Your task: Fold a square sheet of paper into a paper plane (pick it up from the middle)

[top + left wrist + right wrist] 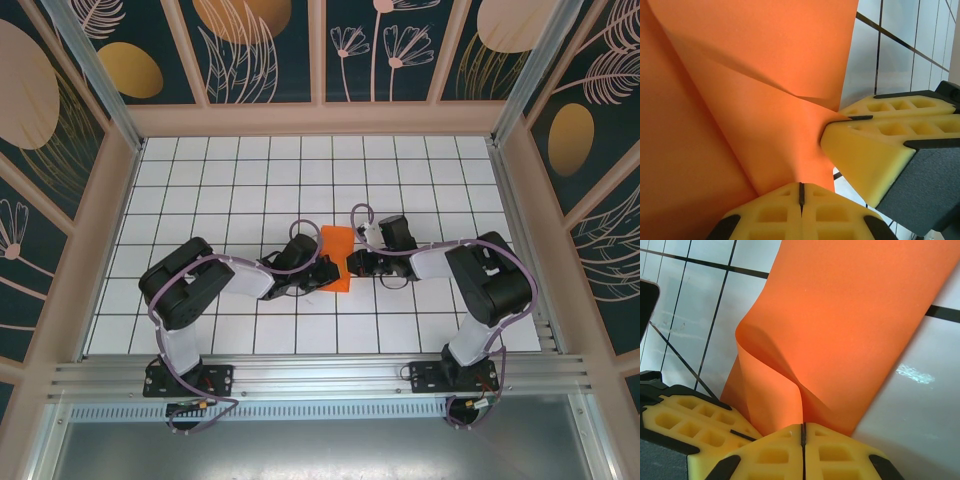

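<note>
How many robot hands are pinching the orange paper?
2. The left gripper pinches the orange paper from its left side; the right gripper pinches it from the right.

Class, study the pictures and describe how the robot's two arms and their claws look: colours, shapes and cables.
The left arm and right arm match: bulky black joints, white links between them and black base plates. A lilac cable loops along each. The left claw and right claw have yellow fingers with square pockets, set in black wedge-shaped holders.

Robot test booth: white grid table [250,170], aluminium frame [320,375], floral walls [260,50].
</note>
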Tool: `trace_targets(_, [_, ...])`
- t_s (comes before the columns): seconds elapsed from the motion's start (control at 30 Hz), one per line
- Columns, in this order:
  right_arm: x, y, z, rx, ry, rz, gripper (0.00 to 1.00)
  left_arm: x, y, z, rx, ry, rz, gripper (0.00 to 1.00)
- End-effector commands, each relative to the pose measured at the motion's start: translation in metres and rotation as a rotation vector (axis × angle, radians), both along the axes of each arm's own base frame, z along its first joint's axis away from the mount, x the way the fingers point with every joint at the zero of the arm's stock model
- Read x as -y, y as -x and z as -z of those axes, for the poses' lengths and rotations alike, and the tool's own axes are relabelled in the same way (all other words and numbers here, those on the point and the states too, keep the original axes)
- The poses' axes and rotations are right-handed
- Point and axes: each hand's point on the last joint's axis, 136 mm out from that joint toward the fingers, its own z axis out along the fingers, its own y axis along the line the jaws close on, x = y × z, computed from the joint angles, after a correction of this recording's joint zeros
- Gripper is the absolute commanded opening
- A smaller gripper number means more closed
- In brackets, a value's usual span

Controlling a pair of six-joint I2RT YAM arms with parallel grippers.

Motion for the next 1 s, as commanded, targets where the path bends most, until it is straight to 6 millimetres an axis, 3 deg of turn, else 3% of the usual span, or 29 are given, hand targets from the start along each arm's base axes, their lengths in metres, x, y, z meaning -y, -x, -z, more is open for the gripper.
trace_targets(0.0, [0.004,0.000,0.020,-0.020,0.059,0.014,0.09,-0.001,0.006,0.000,-0.002,-0.020,0.017,0.09])
trace_targets(0.17, [0.004,0.000,0.021,-0.021,0.062,0.015,0.09,0.009,0.001,-0.025,0.038,0.028,0.028,0.10])
trace_targets(0.3, [0.004,0.000,0.021,-0.020,0.063,0.016,0.09,0.011,0.002,-0.030,0.039,0.041,0.032,0.10])
trace_targets(0.53, [0.004,0.001,0.022,-0.023,0.064,0.016,0.09,0.018,0.015,-0.014,-0.010,0.054,0.065,0.08])
trace_targets(0.77, [0.004,0.001,0.023,-0.027,0.065,0.013,0.09,0.011,0.023,0.013,-0.060,-0.018,0.061,0.08])
trace_targets(0.97, [0.004,0.000,0.022,-0.023,0.062,0.014,0.09,0.017,0.019,-0.006,-0.022,0.015,0.071,0.10])
